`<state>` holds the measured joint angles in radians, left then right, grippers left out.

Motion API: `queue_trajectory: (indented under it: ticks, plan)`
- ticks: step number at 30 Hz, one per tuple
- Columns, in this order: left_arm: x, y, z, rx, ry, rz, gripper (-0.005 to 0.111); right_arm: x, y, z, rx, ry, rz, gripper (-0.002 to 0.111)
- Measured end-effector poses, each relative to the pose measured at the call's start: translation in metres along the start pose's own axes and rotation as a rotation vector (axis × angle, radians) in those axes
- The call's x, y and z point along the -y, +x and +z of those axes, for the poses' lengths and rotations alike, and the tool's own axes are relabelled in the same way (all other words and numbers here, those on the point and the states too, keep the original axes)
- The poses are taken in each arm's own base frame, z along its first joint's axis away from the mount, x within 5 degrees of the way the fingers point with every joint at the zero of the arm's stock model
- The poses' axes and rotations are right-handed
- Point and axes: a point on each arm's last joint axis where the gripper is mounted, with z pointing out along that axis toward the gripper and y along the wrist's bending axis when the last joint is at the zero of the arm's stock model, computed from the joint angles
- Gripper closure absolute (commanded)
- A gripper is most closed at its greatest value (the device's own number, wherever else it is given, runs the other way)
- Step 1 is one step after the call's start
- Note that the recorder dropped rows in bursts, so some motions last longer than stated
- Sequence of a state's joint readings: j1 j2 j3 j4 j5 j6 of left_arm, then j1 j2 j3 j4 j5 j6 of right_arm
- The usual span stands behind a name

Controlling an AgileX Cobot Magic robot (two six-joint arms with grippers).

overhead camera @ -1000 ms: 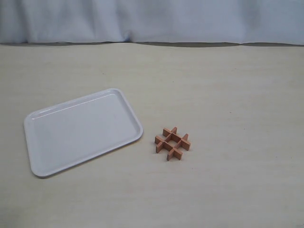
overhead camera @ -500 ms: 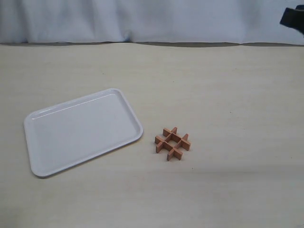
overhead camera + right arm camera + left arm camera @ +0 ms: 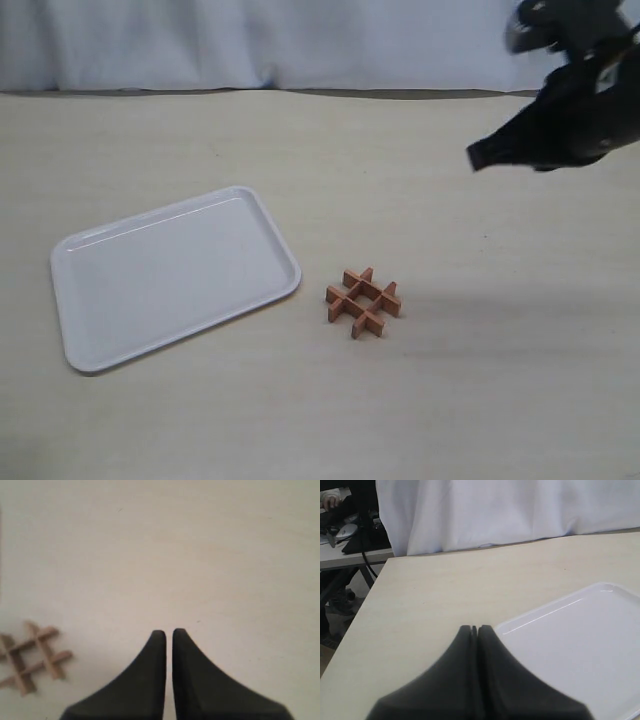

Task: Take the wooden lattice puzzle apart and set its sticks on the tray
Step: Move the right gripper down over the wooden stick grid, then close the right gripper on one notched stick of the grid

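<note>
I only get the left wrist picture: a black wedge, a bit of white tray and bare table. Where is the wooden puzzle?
Observer: The wooden lattice puzzle lies on the table just off the tray, on the right arm's side, not touching it.
Operator: Is it taken apart?
Observer: No. Its sticks are interlocked in a hash shape, and the whole tray holds none.
Operator: Is the other arm on it?
Observer: No. The right pincer hangs above the table, away from the puzzle, shut and holding nothing.
</note>
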<state>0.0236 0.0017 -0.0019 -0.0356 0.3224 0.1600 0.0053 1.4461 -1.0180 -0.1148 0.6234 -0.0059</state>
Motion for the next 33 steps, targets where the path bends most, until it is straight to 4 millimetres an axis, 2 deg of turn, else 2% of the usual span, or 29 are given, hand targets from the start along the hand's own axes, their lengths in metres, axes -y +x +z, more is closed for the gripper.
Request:
queue_trajectory:
  ticks: [3,5,8,10,12,17,23,33]
  plan:
    - [0.000,0.000,0.000,0.000,0.000,0.000,0.107,-0.033,0.005,0.023,-0.109,-0.073,-0.220,0.102]
    - [0.000,0.000,0.000,0.000,0.000,0.000,0.107,-0.056,0.013,0.035,-0.183,-0.122,-0.381,0.096]
    - [0.000,0.000,0.000,0.000,0.000,0.000,0.107,-0.077,0.023,0.048,-0.267,-0.167,-0.528,0.085]
    - [0.000,0.000,0.000,0.000,0.000,0.000,0.107,-0.088,0.029,0.059,-0.310,-0.190,-0.586,0.073]
    - [0.000,0.000,0.000,0.000,0.000,0.000,0.107,-0.093,0.033,0.068,-0.333,-0.199,-0.604,0.067]
    - [0.000,0.000,0.000,0.000,0.000,0.000,0.107,-0.097,0.036,0.080,-0.348,-0.195,-0.559,0.067]
    - [0.000,0.000,0.000,0.000,0.000,0.000,0.107,-0.103,0.043,0.109,-0.360,-0.185,-0.492,0.067]
    - [0.000,0.000,0.000,0.000,0.000,0.000,0.107,-0.105,0.049,0.124,-0.381,-0.184,-0.479,0.067]
